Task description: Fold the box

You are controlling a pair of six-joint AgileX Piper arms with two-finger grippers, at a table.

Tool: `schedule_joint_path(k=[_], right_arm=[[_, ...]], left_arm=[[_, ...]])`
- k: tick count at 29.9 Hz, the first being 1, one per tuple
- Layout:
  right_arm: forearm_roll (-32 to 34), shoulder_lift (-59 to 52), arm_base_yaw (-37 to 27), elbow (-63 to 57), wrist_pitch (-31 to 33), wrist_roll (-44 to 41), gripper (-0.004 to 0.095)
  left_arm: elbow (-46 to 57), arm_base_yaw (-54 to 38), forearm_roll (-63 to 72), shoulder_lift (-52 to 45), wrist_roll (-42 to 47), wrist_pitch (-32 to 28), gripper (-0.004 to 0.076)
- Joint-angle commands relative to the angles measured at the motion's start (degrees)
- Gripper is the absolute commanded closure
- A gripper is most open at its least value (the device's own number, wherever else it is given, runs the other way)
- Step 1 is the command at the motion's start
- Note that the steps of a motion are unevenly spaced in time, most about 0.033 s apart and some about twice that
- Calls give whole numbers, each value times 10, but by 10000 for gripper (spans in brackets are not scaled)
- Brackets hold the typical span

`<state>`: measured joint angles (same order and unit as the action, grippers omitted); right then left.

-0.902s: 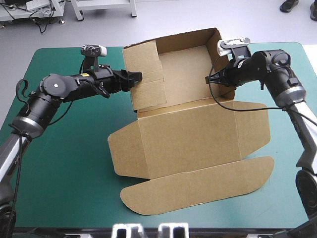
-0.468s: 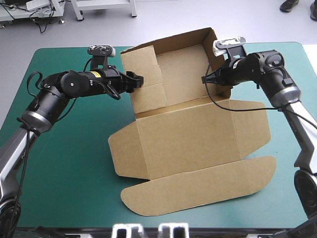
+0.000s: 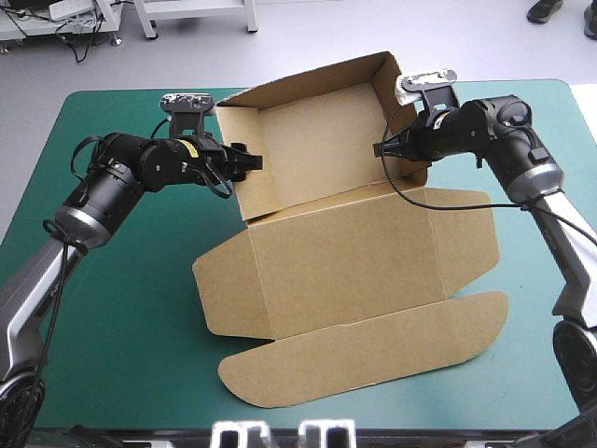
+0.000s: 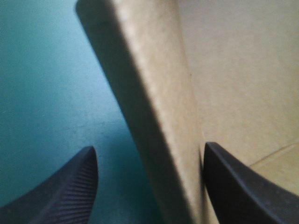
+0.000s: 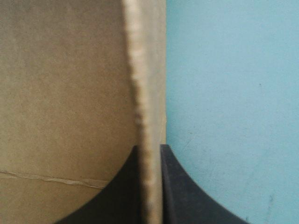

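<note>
Straddling the left wall of the box point(image 3: 345, 252), the left gripper point(image 3: 252, 161) has its fingers apart, one touching the inside; the right gripper point(image 3: 379, 149) pinches the right wall. The box sits on the worktop point(image 3: 121, 308); wrist views show wall and worktop.

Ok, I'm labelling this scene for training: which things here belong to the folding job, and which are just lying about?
In the job: box, far walls raised; left jaws, open astride one side wall; right jaws, shut on the opposite wall.
Not in the job: cover, just the surface underneath.
</note>
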<state>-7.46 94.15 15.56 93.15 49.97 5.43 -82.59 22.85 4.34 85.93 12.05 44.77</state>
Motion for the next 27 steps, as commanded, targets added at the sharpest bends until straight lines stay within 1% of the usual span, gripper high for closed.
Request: schedule_joint_path(k=[1, 4, 6, 7, 9, 11, 13, 15, 21, 27], right_arm=[[-25, -27, 1, 18, -42, -2, 927], [-30, -27, 1, 18, -42, -1, 927], [-33, -27, 1, 18, -37, 2, 927], [-32, -27, 1, 18, -31, 2, 927], [-31, -23, 1, 18, -16, 2, 927], [-28, -17, 1, 18, -1, 2, 927], [-28, -11, 1, 18, 10, 2, 927], [-27, -5, 1, 18, 24, 0, 926], [16, 15, 1, 18, 104, -17, 926], [46, 39, 8, 18, 167, -25, 925]], left_arm=[[-23, 4, -43, -21, 51, -8, 258], [-23, 4, 7, -20, 47, -20, 272], [-23, 8, 23, -20, 38, -32, 332], [-23, 10, 26, -20, 36, -37, 397], [-23, 16, 26, -20, 34, -46, 575], [-23, 20, 24, -17, 20, -47, 731], [-23, 20, 22, -13, 14, -39, 728], [-23, 20, 17, -5, 3, -15, 728], [-40, 22, 2, 48, -17, 75, 729], [-63, 26, 1, 95, -35, 135, 729]])
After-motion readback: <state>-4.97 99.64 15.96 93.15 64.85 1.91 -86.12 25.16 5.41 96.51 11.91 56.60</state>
